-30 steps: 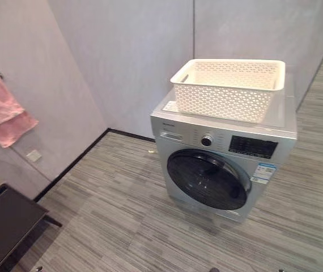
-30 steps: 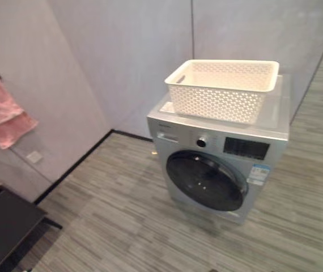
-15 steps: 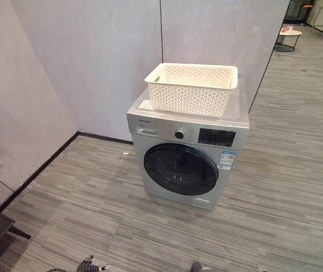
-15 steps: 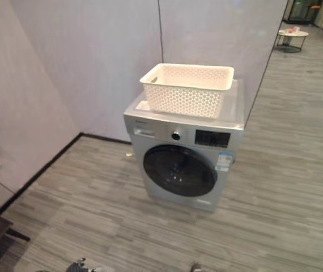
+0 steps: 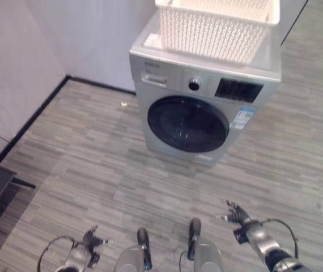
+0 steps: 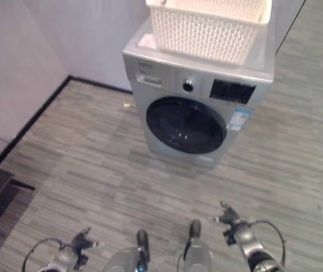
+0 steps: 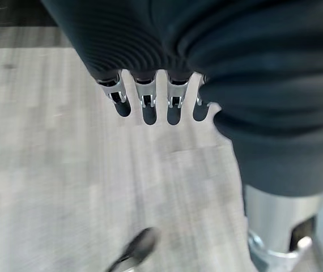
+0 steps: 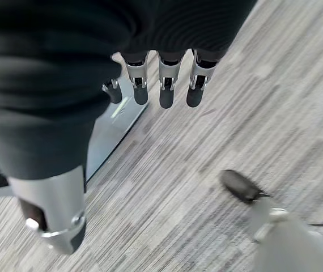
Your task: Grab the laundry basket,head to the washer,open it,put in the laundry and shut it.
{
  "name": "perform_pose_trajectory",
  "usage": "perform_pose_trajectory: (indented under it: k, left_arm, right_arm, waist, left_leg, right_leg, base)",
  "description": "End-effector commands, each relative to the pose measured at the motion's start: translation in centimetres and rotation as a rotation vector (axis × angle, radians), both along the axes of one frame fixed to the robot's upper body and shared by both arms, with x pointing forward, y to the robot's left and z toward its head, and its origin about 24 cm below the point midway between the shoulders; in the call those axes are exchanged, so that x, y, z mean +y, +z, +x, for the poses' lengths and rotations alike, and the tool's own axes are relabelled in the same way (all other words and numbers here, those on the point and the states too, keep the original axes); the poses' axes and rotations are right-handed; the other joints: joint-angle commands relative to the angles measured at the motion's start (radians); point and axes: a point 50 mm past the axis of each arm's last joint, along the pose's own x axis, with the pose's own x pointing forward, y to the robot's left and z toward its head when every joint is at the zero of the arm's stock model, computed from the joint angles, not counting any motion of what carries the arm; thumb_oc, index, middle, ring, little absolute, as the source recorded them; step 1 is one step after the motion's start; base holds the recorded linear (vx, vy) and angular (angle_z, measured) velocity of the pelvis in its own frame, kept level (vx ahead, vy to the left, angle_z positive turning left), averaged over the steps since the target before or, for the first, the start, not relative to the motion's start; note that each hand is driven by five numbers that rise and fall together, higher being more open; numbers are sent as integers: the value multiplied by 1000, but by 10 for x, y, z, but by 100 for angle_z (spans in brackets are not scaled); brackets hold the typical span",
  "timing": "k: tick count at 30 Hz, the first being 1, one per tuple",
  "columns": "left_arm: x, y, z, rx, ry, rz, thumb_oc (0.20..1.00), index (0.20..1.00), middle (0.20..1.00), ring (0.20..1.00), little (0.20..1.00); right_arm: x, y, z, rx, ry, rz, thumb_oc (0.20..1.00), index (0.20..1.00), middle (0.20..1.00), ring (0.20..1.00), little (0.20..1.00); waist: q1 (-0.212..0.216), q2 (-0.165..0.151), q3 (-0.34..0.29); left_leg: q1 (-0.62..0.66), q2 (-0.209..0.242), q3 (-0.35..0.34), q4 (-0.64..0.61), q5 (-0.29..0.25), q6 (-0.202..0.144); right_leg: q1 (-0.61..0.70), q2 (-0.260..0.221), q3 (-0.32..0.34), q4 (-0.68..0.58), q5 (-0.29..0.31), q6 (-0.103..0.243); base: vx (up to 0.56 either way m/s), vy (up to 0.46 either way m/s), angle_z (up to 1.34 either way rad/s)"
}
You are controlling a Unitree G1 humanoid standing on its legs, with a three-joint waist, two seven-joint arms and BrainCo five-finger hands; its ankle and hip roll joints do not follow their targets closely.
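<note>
- Fingers of the left hand (image 5: 89,245) and right hand (image 5: 242,221) are seen relaxed, with nothing grasped.
- Laundry basket (image 5: 217,25) rests atop the washer (image 5: 202,93), door (image 5: 188,124) closed.
- Since a second ago the view has been tilted down and brought closer; either task end is fitted.

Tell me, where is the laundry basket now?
The laundry basket stands on top of the washer, near the upper edge of both eye views, far from both hands.

The washer (image 5: 167,102) looks like smooth grey metal with a shiny dark glass door (image 5: 188,124); the basket (image 5: 218,28) is white plastic full of little holes
</note>
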Motion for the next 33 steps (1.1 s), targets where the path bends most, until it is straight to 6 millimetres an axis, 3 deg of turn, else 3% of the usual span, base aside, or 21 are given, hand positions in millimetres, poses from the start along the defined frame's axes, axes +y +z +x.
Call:
perform_pose_trajectory:
  k: [1,4,8,10,15,16,17,20,21,22,23,24,25,26,27,28,29,30,31,33]
  left_arm:
    - [10,14,13,-108,74,8,1000,1000,1000,1000,1000]
    - [9,26,26,-176,74,1,1000,1000,1000,1000,1000]
    - [8,28,27,-193,74,-9,1000,1000,1000,1000,1000]
    - [7,27,23,-185,49,7,1000,1000,1000,1000,1000]
    - [11,16,5,-123,41,25,1000,1000,1000,1000,1000]
    - [14,11,-3,-91,44,39,1000,1000,1000,1000,1000]
    - [22,1,-20,-18,50,61,1000,1000,1000,1000,1000]
    - [25,-2,-26,7,65,65,1000,1000,1000,1000,1000]
    - [26,-5,-31,38,57,76,1000,1000,1000,1000,1000]
    - [27,-9,-35,66,53,85,1000,1000,1000,1000,1000]
    - [26,-11,-37,82,66,87,1000,1000,1000,1000,1000]
    - [26,-13,-37,91,74,84,1000,1000,1000,1000,1000]
    - [27,-12,-35,97,82,87,1000,1000,1000,1000,1000]
    - [25,-13,-33,97,87,80,1000,1000,1000,1000,1000]
    - [24,-13,-32,93,85,81,1000,1000,1000,1000,1000]
    - [23,-12,-32,85,70,82,1000,1000,1000,1000,1000]
    - [23,-11,-29,78,55,81,1000,1000,1000,1000,1000]
    - [23,-10,-29,77,56,82,1000,1000,1000,1000,1000]
    - [21,-9,-27,53,68,59,1000,1000,1000,1000,1000]
    - [16,-6,-19,25,44,54,1000,1000,1000,1000,1000]
  right_arm:
    - [-5,16,10,-89,27,-57,1000,1000,1000,1000,1000]
    - [0,32,26,-158,56,-67,1000,1000,1000,1000,1000]
    - [5,42,36,-199,78,-77,1000,1000,1000,1000,1000]
    - [12,54,46,-254,100,-69,1000,1000,1000,1000,1000]
    - [16,62,52,-289,108,-77,1000,1000,1000,1000,1000]
    - [15,63,53,-293,104,-81,1000,1000,1000,1000,1000]
    - [16,72,59,-317,128,-109,1000,1000,1000,1000,1000]
    - [19,77,65,-332,141,-116,1000,1000,1000,1000,1000]
    - [17,83,68,-350,137,-129,1000,1000,1000,1000,1000]
    - [16,87,72,-355,124,-136,1000,1000,1000,1000,1000]
    - [19,97,83,-379,125,-152,1000,1000,1000,1000,1000]
    - [17,105,89,-396,120,-168,1000,1000,1000,1000,1000]
    - [16,112,94,-407,121,-184,1000,1000,1000,1000,1000]
    - [13,122,99,-419,128,-208,1000,1000,1000,1000,1000]
    - [11,126,102,-425,128,-231,1000,1000,1000,1000,1000]
    - [8,121,97,-414,119,-219,1000,1000,1000,1000,1000]
    - [5,130,102,-431,110,-233,1000,1000,1000,1000,1000]
    - [6,131,103,-432,110,-232,1000,1000,1000,1000,1000]
    - [5,146,111,-467,103,-241,1000,1000,1000,1000,1000]
    - [2,161,118,-512,80,-254,1000,1000,1000,1000,1000]
  waist:
    - [-14,-2,17]
    - [-14,-6,41]
    - [-8,-10,50]
    - [-2,-10,54]
    - [11,-8,47]
    - [14,-2,46]
    - [15,18,63]
    - [24,23,72]
    - [6,35,84]
    - [-4,33,92]
    - [-4,32,105]
    - [-16,36,121]
    - [-37,27,133]
    - [-58,14,142]
    - [-64,12,144]
    - [-51,-6,142]
    - [-52,-6,145]
    - [-54,-9,142]
    - [-48,-4,141]
    - [-52,6,145]
  left_leg:
    - [-28,14,-48,129,-100,-15]
    - [-84,14,-50,178,-119,-8]
    - [-130,14,-50,239,-150,1]
    - [-157,7,-53,289,-180,10]
    - [-171,-14,-68,315,-206,28]
    - [-161,-32,-81,303,-209,39]
    - [-123,-64,-106,273,-212,72]
    - [-114,-62,-96,274,-215,79]
    - [-96,-68,-115,274,-221,84]
    - [-75,-84,-128,271,-224,82]
    - [-53,-95,-124,264,-238,73]
    - [-34,-96,-135,267,-252,63]
    - [-15,-112,-155,266,-257,51]
    - [0,-127,-173,301,-285,32]
    - [14,-124,-181,308,-297,33]
    - [-8,-120,-184,352,-298,19]
    - [-32,-111,-193,375,-297,14]
    - [-36,-114,-193,372,-293,15]
    - [-50,-86,-215,359,-264,-1]
    - [-60,-63,-231,332,-236,-11]
  right_leg:
    - [104,-32,31,-70,35,42]
    - [68,-33,45,-67,42,41]
    - [40,-39,53,-47,31,39]
    - [27,-49,55,-11,18,43]
    - [16,-64,55,55,13,49]
    - [2,-74,63,109,27,50]
    - [-95,-62,101,302,96,32]
    - [-124,-67,58,367,92,32]
    - [-174,17,118,413,62,24]
    - [-194,51,132,368,49,14]
    - [-231,0,104,286,73,17]
    - [-247,5,131,231,84,24]
    - [-256,23,199,156,104,36]
    - [-265,1,264,39,149,57]
    - [-281,7,273,26,156,61]
    - [-270,14,221,85,141,48]
    - [-278,47,253,107,168,53]
    - [-282,44,255,106,171,54]
    - [-267,73,212,102,119,32]
    - [-277,99,195,92,110,14]
  base:
    - [-17,34,-4]
    - [10,33,-7]
    - [52,51,-10]
    - [99,88,-12]
    - [78,76,11]
    - [162,249,43]
    - [140,222,54]
    - [68,109,20]
    - [138,-44,2]
    - [211,-57,-9]
    - [217,-61,14]
    - [231,-136,31]
    - [326,-243,45]
    - [338,-245,106]
    - [282,-365,118]
    - [122,-357,121]
    - [32,-308,50]
    - [70,-283,25]
    - [95,-241,46]
    - [88,-279,24]
